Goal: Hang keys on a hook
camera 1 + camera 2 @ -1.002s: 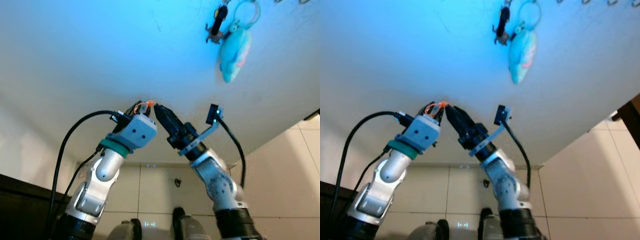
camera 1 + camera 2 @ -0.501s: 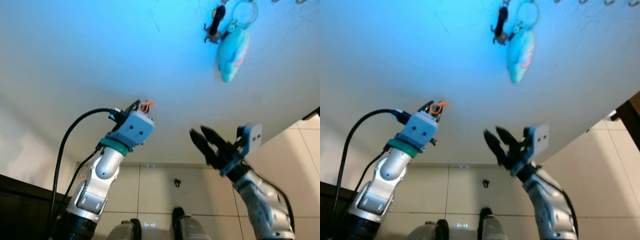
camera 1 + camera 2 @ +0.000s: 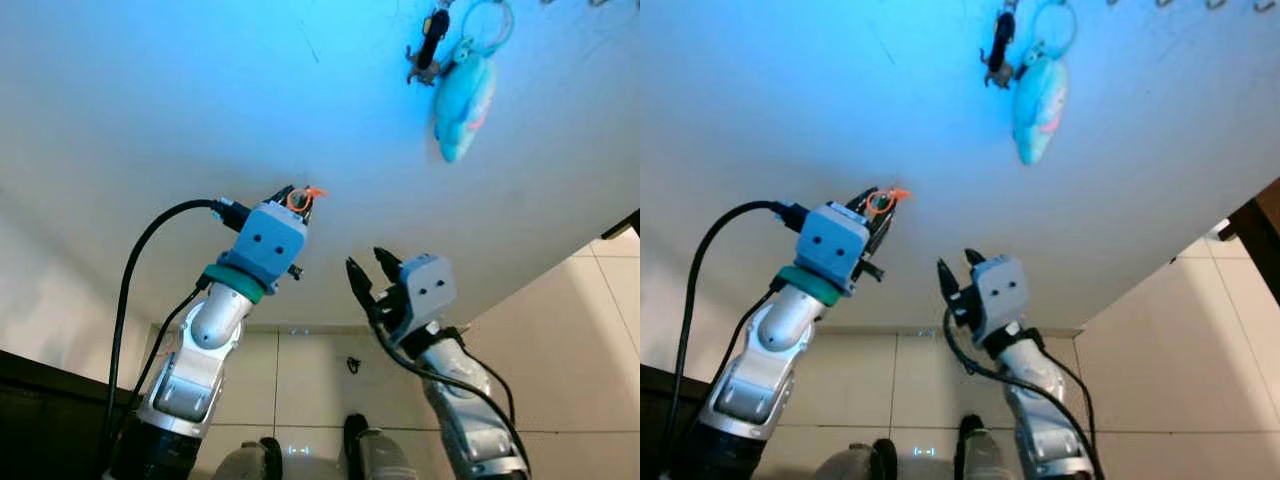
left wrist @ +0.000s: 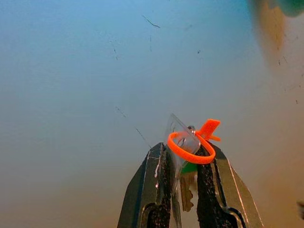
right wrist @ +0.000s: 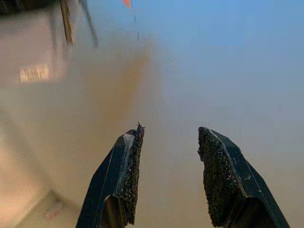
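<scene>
My left gripper (image 3: 298, 198) is raised against the white wall and shut on a bunch of keys (image 4: 186, 183) with an orange ring (image 4: 191, 148) and a clear tag; the ring sticks out past the fingertips. My right gripper (image 3: 368, 270) stands open and empty, lower and to the right of the left one, its two pads (image 5: 133, 166) well apart. High on the wall to the right, a blue plush keychain (image 3: 462, 95) and a black key fob (image 3: 430, 45) hang from a hook. More small hooks (image 3: 1163, 3) line the top edge further right.
Pale tiled floor (image 3: 320, 370) lies below the wall. A dark piece of furniture (image 3: 40, 400) stands at the lower left and a dark edge (image 3: 625, 228) at the right. My own feet (image 3: 360, 450) show at the bottom.
The right gripper left the keys at the left gripper, opened, swung down and to the right, then came back closer. The left gripper moved slightly right, still holding the keys.
</scene>
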You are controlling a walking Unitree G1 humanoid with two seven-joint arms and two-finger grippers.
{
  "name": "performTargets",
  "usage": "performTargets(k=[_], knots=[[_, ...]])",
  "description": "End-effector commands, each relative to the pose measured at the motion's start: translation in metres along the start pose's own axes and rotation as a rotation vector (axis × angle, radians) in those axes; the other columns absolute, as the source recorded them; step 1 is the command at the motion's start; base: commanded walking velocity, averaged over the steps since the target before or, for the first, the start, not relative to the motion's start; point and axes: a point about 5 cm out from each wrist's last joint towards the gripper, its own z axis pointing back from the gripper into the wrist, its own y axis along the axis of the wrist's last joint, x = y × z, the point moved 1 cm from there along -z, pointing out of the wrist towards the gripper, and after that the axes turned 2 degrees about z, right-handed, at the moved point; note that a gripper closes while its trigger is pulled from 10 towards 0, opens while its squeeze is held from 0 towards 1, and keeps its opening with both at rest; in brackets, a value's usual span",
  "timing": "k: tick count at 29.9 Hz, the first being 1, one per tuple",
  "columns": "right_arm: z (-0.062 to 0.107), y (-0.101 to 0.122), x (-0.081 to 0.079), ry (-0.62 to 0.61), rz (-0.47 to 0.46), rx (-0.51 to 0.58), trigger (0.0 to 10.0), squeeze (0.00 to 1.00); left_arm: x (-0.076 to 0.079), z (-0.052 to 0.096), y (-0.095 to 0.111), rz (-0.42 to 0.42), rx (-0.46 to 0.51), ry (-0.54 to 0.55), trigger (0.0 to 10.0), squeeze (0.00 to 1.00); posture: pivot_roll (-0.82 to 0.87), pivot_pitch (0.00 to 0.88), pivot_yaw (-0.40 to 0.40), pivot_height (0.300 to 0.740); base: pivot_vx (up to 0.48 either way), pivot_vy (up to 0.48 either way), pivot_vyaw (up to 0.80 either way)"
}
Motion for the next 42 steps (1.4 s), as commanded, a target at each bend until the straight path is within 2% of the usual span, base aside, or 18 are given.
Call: performTargets(k=[1, 6, 7, 9, 11, 19, 20, 21, 23, 24, 25, 26, 27, 30, 40, 41, 42], knots=[[-0.003, 0.003, -0.008, 0.027, 0.017, 0.028, 10.0, 0.00, 0.006, 0.005, -0.003, 0.022, -0.020, -0.020, 0.0, 0.00, -0.13, 0.208, 0.063, 0.740, 0.000, 0.000, 0.00], [-0.015, 0.013, -0.016, 0.042, 0.058, 0.100, 10.0, 0.00, 0.010, 0.005, 0.001, 0.058, -0.008, -0.061, 0.0, 0.00, -0.13, 0.208, 0.063, 0.740, 0.000, 0.000, 0.00], [-0.021, 0.022, -0.016, 0.052, 0.108, 0.139, 10.0, 0.00, 0.012, 0.006, 0.000, 0.053, -0.009, -0.081, 0.0, 0.00, -0.13, 0.206, 0.061, 0.740, 0.000, 0.000, 0.00], [-0.021, 0.022, -0.016, 0.052, 0.108, 0.139, 10.0, 0.00, 0.012, 0.006, 0.000, 0.053, -0.009, -0.081, 0.0, 0.00, -0.13, 0.206, 0.061, 0.740, 0.000, 0.000, 0.00], [-0.026, 0.034, -0.016, 0.063, 0.174, 0.190, 10.0, 0.00, 0.014, 0.008, -0.001, 0.046, -0.015, -0.100, 0.0, 0.00, -0.13, 0.205, 0.061, 0.740, 0.000, 0.000, 0.00], [-0.028, 0.036, -0.012, 0.061, 0.157, 0.191, 10.0, 0.00, 0.015, 0.007, 0.001, 0.052, -0.012, -0.107, 0.0, 0.00, -0.13, 0.204, 0.065, 0.740, 0.000, 0.000, 0.00], [-0.029, 0.034, -0.012, 0.058, 0.155, 0.185, 4.9, 0.00, 0.015, 0.007, 0.001, 0.052, -0.010, -0.108, 0.0, 0.00, -0.13, 0.204, 0.067, 0.740, 0.000, 0.000, 0.00], [-0.030, 0.031, -0.013, 0.062, 0.155, 0.176, 2.9, 0.00, 0.015, 0.007, 0.001, 0.052, -0.010, -0.109, 0.0, 0.00, -0.13, 0.203, 0.067, 0.740, 0.000, 0.000, 0.00], [-0.030, 0.031, -0.013, 0.062, 0.155, 0.176, 2.9, 0.00, 0.015, 0.007, 0.001, 0.052, -0.010, -0.109, 0.0, 0.00, -0.13, 0.203, 0.067, 0.740, 0.000, 0.000, 0.00], [-0.031, 0.029, -0.014, 0.072, 0.151, 0.164, 2.0, 0.00, 0.015, 0.006, 0.001, 0.052, -0.009, -0.110, 0.0, 0.00, -0.13, 0.203, 0.067, 0.740, 0.000, 0.000, 0.00], [-0.030, 0.025, -0.017, 0.101, 0.150, 0.150, 3.6, 0.00, 0.015, 0.006, 0.001, 0.052, -0.009, -0.110, 0.0, 0.00, -0.12, 0.202, 0.067, 0.740, 0.000, 0.000, 0.00], [-0.030, 0.025, -0.017, 0.101, 0.150, 0.150, 3.6, 0.00, 0.015, 0.006, 0.001, 0.052, -0.009, -0.110, 0.0, 0.00, -0.12, 0.202, 0.067, 0.740, 0.000, 0.000, 0.00], [-0.028, 0.020, -0.022, 0.142, 0.149, 0.134, 10.0, 0.00, 0.014, 0.006, 0.001, 0.051, -0.009, -0.111, 0.0, 0.00, -0.12, 0.201, 0.066, 0.740, 0.000, 0.000, 0.00], [-0.025, 0.011, -0.029, 0.187, 0.165, 0.104, 10.0, 0.00, 0.014, 0.007, 0.002, 0.050, -0.009, -0.110, 0.0, 0.00, -0.12, 0.202, 0.067, 0.740, 0.000, 0.000, 0.00], [-0.026, 0.006, -0.030, 0.189, 0.177, 0.093, 10.0, 0.00, 0.015, 0.007, 0.002, 0.046, -0.008, -0.118, 0.0, 0.00, -0.12, 0.202, 0.069, 0.740, 0.000, 0.000, 0.00], [-0.027, 0.007, -0.030, 0.191, 0.179, 0.095, 10.0, 0.20, 0.015, 0.007, 0.002, 0.045, -0.008, -0.119, 0.0, 0.00, -0.12, 0.202, 0.069, 0.740, 0.000, 0.000, 0.00], [-0.027, 0.007, -0.030, 0.191, 0.177, 0.100, 10.0, 0.71, 0.015, 0.007, 0.002, 0.045, -0.007, -0.120, 0.0, 0.00, -0.12, 0.201, 0.068, 0.740, 0.000, 0.000, 0.00]])
